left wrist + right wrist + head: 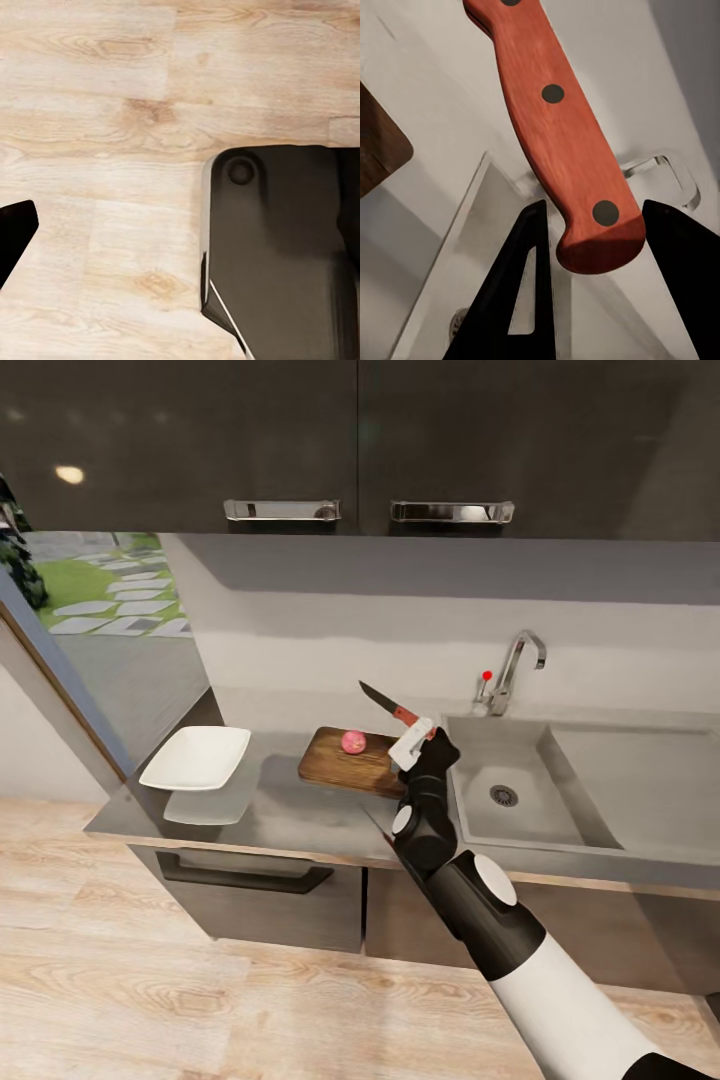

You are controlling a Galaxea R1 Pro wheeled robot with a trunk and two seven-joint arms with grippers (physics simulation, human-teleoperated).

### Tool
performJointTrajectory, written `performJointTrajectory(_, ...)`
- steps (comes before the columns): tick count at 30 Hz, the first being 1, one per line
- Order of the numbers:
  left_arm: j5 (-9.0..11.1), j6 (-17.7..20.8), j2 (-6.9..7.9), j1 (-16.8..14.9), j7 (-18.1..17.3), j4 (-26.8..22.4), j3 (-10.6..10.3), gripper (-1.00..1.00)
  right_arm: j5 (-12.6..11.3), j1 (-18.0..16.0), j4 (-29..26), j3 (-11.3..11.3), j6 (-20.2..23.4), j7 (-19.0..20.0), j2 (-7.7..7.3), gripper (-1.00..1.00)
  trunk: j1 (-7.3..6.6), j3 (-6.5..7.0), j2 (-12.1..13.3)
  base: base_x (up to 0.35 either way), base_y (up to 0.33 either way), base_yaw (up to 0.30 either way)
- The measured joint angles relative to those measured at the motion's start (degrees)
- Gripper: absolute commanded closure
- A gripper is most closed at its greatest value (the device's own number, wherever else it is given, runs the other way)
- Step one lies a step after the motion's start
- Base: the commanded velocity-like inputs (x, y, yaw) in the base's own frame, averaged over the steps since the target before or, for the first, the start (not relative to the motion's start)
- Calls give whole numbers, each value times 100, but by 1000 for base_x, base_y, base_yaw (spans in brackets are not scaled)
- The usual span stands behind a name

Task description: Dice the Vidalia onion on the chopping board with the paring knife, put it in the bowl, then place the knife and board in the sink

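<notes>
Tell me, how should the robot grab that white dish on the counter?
Best guess: pinch the bowl by its rim, not the middle. It is shallow and wide, so a gripper cannot span it, but its thin raised edge fits between two fingers. Coming from above onto the edge nearest the robot looks easiest, since it sits at the countertop's front left corner, apart from the chopping board.

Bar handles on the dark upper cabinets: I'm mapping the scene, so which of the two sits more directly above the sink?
The right-hand chrome bar handle; it lies nearer the grey sink than the left handle, which sits over the dark brown chopping board.
</notes>
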Motion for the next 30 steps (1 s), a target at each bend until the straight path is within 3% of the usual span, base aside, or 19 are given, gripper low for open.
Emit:
performJointTrajectory(9,2,331,3,-42,-24,31,-2,-100,-66,0,-3,-8,0,-90,184,100,0,0,0,0,0,0)
performJointTrajectory(25,1,401,5,-98,-2,31,-3,-100,-49,69,26,-4,4,-88,197,100,0,0,0,0,0,0)
performJointTrajectory(30,-4,731,-18,-155,-17,35,-2,-100,37,70,51,11,4,-81,163,100,0,0,0,0,0,0)
